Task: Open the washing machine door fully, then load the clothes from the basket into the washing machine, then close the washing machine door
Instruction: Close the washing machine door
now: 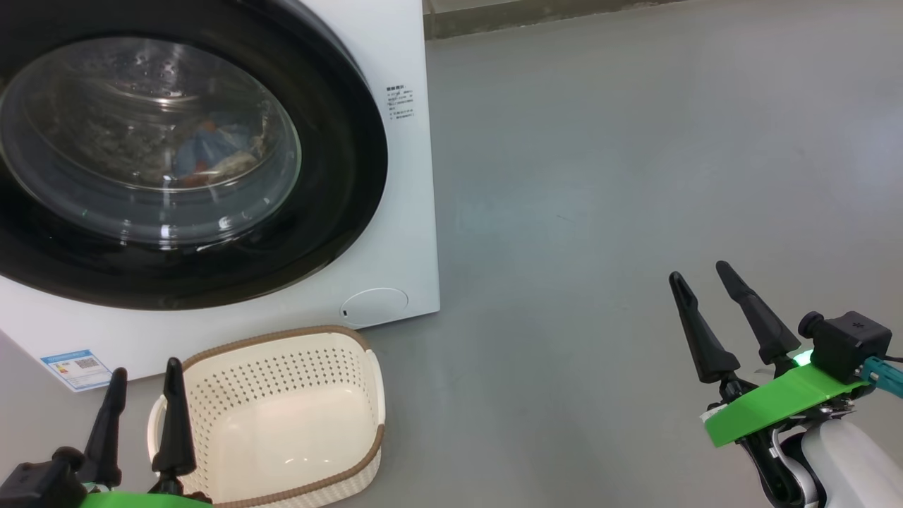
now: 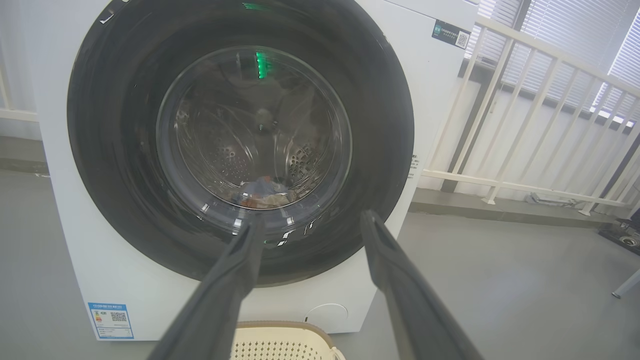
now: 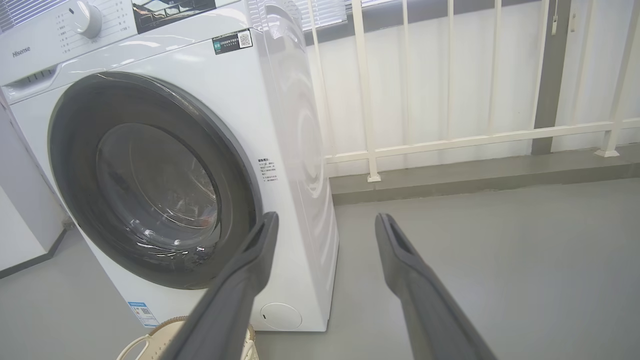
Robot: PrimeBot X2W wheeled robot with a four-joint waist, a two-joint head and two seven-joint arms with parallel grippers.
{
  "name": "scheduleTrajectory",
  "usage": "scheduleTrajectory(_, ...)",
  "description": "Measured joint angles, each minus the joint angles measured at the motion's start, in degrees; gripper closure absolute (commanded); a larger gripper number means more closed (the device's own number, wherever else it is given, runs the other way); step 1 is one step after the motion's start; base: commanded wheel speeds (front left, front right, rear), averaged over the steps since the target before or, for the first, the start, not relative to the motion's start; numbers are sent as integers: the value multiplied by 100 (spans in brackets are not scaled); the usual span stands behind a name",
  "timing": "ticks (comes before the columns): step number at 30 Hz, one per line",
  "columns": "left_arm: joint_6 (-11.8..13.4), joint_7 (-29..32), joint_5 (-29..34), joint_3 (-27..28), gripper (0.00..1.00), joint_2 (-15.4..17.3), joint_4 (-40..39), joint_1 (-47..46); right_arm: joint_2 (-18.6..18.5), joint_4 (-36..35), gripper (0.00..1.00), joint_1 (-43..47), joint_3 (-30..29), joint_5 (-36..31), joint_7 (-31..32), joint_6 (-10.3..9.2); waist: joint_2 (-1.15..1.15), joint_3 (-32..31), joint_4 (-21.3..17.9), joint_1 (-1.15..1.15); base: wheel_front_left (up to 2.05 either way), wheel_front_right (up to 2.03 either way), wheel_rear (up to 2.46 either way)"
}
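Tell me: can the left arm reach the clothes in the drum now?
Probably not: the washing machine door looks shut and stands between the left tool and the clothes.

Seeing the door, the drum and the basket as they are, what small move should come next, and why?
Probably none but to hold both arms clear. The large round glossy black door sits flush on the white boxy washing machine, blue clothes lie behind its glass, and the cream perforated plastic basket is empty. The left tool and right tool stand open, holding nothing.
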Motion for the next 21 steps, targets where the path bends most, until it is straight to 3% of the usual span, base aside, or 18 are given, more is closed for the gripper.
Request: scheduleTrajectory(21, 0, 0, -8, -36, 0, -5, 29, -2, 200, 32, 0, 3, -105, -80, 0, 0, 0, 61, 125, 0, 0, 0, 0)
